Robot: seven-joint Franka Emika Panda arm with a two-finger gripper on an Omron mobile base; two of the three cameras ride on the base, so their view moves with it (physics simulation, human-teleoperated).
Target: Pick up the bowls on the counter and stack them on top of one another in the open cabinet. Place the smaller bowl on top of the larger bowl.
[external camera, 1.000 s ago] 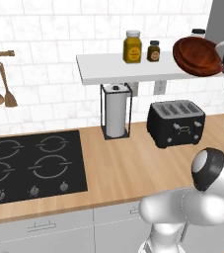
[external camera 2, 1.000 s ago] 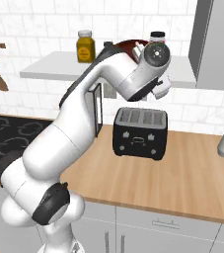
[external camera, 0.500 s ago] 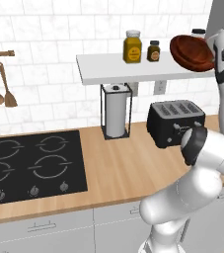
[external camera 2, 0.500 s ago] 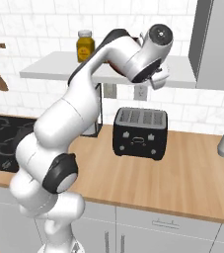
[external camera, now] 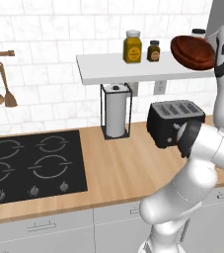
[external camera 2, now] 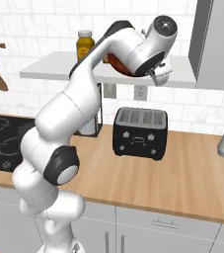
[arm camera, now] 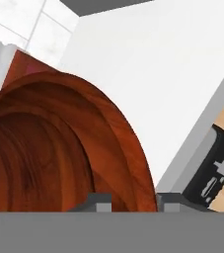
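One reddish-brown wooden bowl (external camera: 192, 51) held tilted above the right end of the white wall shelf (external camera: 133, 69), hollow side facing left in the left base view; cannot tell which bowl. Gripper (arm camera: 131, 200) pinches its rim, fingertips (arm camera: 98, 201) either side of the bowl wall. Yellow jar (external camera: 132, 47) and small dark jar (external camera: 154, 51) stand mid-shelf. Black toaster (external camera 2: 139, 132) sits on the worktop (external camera 2: 192, 173) by the back edge, under the shelf.
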